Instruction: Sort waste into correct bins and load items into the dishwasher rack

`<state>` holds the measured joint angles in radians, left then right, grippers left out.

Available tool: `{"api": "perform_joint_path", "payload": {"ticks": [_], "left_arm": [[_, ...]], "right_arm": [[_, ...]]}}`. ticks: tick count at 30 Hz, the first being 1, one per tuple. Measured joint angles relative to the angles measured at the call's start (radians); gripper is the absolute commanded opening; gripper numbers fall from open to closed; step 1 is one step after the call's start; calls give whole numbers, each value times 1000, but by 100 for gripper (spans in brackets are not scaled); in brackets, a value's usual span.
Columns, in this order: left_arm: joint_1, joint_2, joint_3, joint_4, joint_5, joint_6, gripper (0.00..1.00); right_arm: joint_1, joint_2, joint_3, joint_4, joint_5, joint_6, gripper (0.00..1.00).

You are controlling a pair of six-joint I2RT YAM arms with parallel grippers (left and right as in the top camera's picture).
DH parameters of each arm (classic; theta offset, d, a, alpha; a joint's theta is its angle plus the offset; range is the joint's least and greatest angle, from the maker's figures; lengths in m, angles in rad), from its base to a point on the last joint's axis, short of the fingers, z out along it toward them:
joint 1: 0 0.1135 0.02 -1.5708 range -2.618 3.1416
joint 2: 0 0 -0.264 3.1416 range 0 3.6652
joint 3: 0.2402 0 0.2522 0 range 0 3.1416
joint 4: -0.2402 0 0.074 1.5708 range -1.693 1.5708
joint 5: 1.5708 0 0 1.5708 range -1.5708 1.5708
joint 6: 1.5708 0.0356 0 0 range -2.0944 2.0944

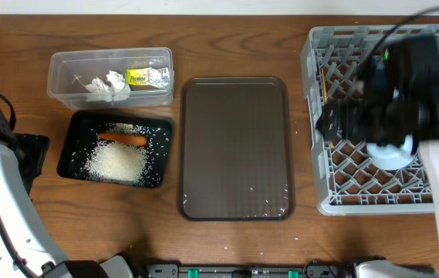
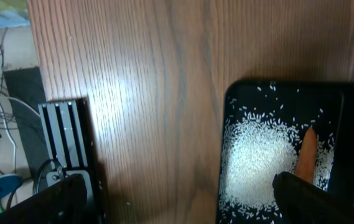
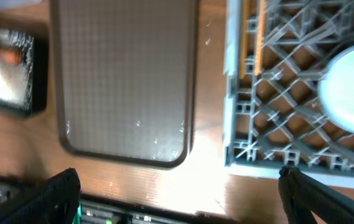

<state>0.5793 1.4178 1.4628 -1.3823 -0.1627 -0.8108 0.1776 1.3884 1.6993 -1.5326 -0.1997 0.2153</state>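
The clear box [image 1: 65, 66] holds the crumpled white tissue [image 1: 105, 85] and the yellow-green wrapper [image 1: 146, 76]. The black tray [image 1: 76, 127] holds a heap of white rice [image 1: 116, 161] and the orange carrot [image 1: 122, 139]; rice [image 2: 254, 158] and carrot [image 2: 307, 155] also show in the left wrist view. The grey rack [image 1: 319, 181] holds a pale blue round piece [image 1: 393, 154], also seen by the right wrist [image 3: 351, 93], and the chopsticks [image 3: 251, 37]. My left gripper [image 2: 177, 199] is open and empty left of the black tray. My right gripper [image 3: 177, 199] is open and empty, high over the rack's left side.
The brown serving tray [image 1: 234, 147] lies in the middle with a few rice grains on it. My right arm [image 1: 412, 77] hides much of the rack's inside. The table's front edge and black equipment [image 3: 133, 214] lie below.
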Motion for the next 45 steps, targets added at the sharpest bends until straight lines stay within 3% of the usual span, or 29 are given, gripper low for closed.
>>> {"api": "perform_joint_path", "payload": {"ticks": [10,16,27,35,45], "left_arm": [[0,0,0,0,0,0,98],[1,0,0,-1,0,0,98],[1,0,0,-1,0,0,98],[0,0,0,0,-1,0,98],[1,0,0,-1,0,0,98]], "right_arm": [[190,-388,-440,151,-11,138,99],[191,-471,-514,145,-10,189,99],[194,-472,-520,168,-2,199,99],[203,-572,-718,526,-44,101,99],[17,-905,-1183,1047,-161,19,99]]}}
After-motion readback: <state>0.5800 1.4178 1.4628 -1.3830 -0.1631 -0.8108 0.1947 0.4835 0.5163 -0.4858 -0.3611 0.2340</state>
